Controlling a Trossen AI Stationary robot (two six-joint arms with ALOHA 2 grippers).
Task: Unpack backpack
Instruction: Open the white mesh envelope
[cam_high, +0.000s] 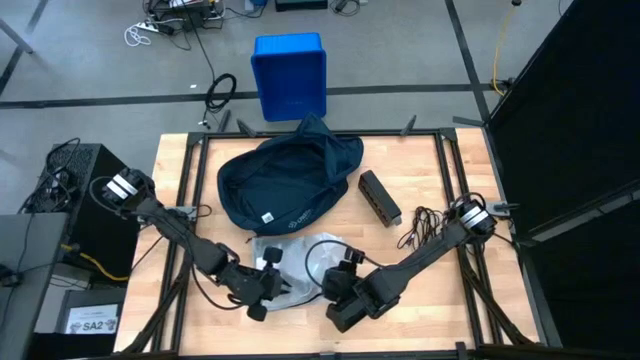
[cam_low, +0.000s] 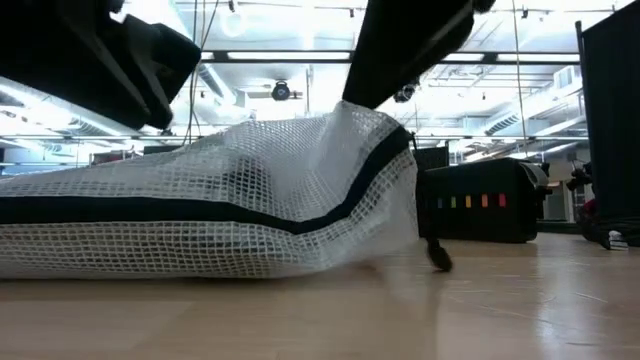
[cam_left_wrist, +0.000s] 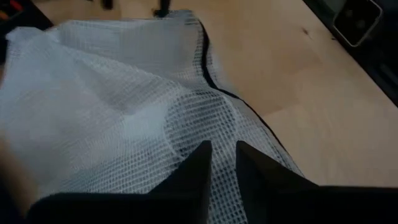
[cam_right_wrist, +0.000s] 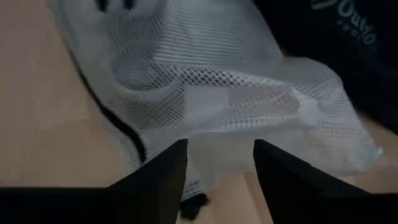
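While the backpack (cam_high: 290, 185) is lying mid-table, a mesh pouch (cam_high: 290, 268) is being flanked up front by both arms: left pincer (cam_left_wrist: 222, 163) slightly parted, right pincer (cam_right_wrist: 219, 160) parted wider.

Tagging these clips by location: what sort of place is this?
Probably a robotics lab or workshop: a wooden table on a concrete floor, loose cables, and open ceiling lights behind.

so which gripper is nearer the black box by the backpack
Right. The right gripper sits at the table's front, diagonally below the black box; the left gripper is farther, across the mesh pouch.
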